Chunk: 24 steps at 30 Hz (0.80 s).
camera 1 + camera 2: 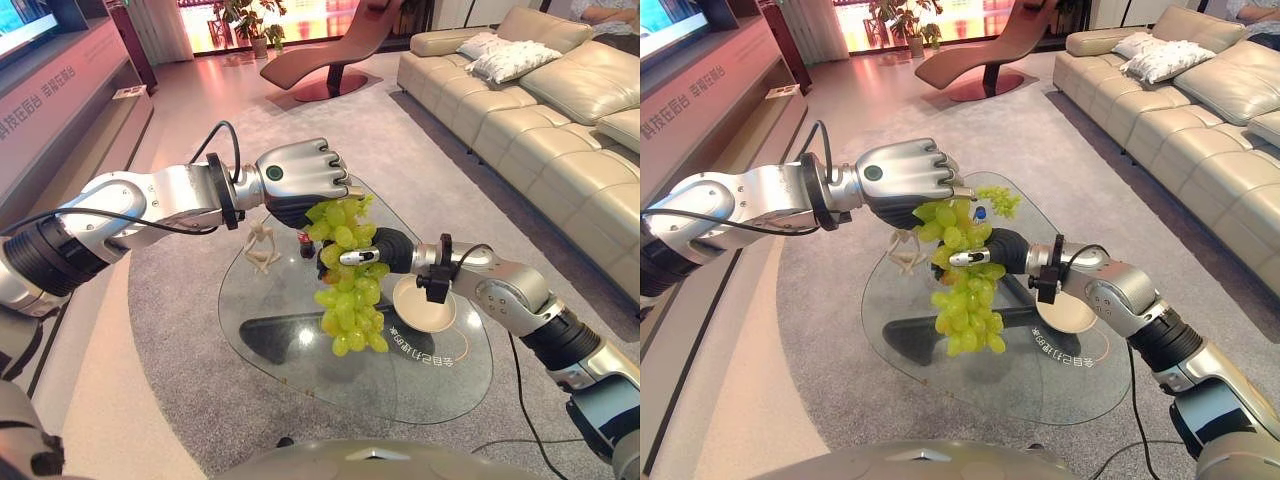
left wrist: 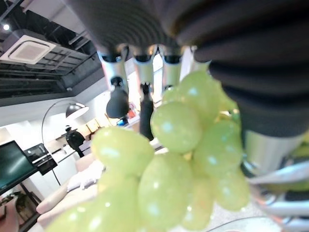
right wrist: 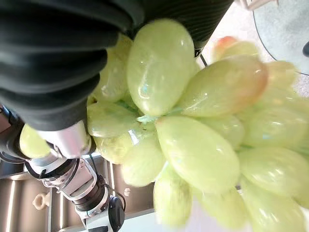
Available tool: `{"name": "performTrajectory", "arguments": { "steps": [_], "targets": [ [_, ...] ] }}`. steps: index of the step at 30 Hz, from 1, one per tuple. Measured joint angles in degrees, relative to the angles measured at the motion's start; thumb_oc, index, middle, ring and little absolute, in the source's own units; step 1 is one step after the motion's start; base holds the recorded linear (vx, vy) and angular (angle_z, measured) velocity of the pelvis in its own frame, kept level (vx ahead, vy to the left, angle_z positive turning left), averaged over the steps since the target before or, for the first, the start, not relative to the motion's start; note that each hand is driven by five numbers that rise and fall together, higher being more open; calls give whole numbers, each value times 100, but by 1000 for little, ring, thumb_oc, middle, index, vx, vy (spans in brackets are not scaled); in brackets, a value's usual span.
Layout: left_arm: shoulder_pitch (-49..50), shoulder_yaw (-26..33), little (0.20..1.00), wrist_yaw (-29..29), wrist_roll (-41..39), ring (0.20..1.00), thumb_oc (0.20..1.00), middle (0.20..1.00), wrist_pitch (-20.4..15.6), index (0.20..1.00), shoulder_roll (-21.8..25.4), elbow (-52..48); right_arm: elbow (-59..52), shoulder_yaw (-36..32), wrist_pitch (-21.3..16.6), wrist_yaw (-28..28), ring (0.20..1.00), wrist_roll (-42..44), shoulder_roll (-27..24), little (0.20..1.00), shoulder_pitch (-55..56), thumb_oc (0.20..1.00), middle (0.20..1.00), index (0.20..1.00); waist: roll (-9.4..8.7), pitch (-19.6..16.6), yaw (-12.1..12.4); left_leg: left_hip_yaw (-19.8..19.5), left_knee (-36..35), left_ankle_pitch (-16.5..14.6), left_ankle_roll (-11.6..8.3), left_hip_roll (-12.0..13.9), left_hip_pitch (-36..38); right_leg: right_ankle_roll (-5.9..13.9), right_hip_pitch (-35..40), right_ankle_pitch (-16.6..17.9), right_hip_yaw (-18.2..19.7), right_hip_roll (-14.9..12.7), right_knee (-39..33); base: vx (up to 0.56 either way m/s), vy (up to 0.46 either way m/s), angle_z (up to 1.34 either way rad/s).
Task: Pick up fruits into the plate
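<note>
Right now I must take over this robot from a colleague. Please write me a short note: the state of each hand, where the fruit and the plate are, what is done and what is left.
Left hand: curled round the top of the green grape bunch, holding it in the air above the glass table.
Right hand: at the middle of the bunch; fingers are hidden among the grapes, so the grip is unclear.
Plate: white, on the table under the right forearm, looks empty.
Done: grapes lifted off the table.
Left: bring the bunch over the plate, lower it, release.
A small figurine stands on the table to the left of the bunch.
</note>
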Motion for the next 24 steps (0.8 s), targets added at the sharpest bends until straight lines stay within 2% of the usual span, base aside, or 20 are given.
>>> {"name": "performTrajectory", "arguments": {
  "steps": [17,18,19,20,24],
  "targets": [
    [0,8,200,-102,-2,200,200,200,55,200,1,2,-54,2,23,75,200,1,25,200,0,200,200,200,0,0,10,0,0,0,0,1,2,0,0,0,3,1,0,0,0,0],
    [0,8,464,-109,-2,464,464,464,55,464,1,1,-54,2,28,74,200,1,27,200,0,200,200,200,0,0,10,1,0,0,0,1,2,0,0,0,2,1,0,0,0,0],
    [0,9,464,-111,-3,464,464,464,55,464,1,2,-54,2,28,74,200,1,27,200,0,200,200,200,0,0,12,1,0,0,0,1,2,0,1,0,3,1,0,0,0,0],
    [0,10,1000,-113,-3,1000,1000,1000,55,1000,1,2,-54,2,28,74,200,1,27,200,0,200,200,200,0,0,13,1,0,0,0,1,2,0,1,0,2,1,0,0,0,0],
    [3,86,1000,-114,-83,1000,1000,1000,56,1000,-5,0,-54,33,45,71,200,0,130,200,3,200,200,200,0,0,9,3,0,0,0,2,6,0,1,0,6,2,0,0,0,0]
  ]
}}
